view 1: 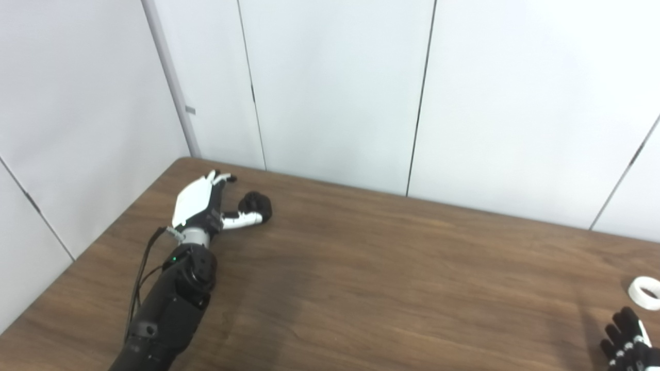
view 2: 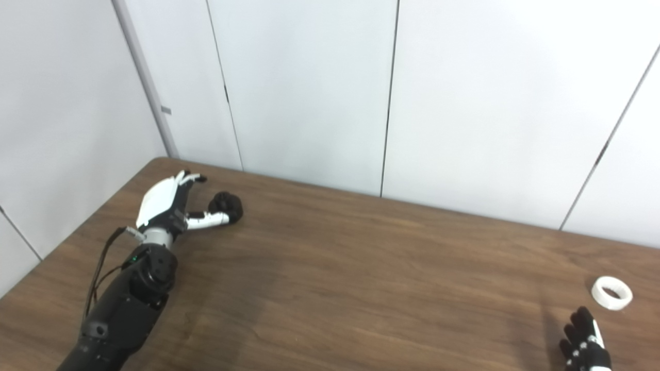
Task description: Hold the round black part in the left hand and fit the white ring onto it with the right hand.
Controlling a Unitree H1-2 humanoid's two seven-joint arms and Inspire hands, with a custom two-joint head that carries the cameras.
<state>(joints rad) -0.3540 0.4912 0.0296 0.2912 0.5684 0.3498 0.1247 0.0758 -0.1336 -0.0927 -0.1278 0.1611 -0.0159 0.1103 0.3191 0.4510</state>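
1. Round black part sits on the desk near the far left corner, thumb of the left hand touching it, fingers spread, nothing gripped.
2. White ring lies flat far right, just beyond the right hand, whose fingers look apart.
3. Bare wood between them, white wall panels behind.

No text, label, brand, number or sign is legible on anything in either view.
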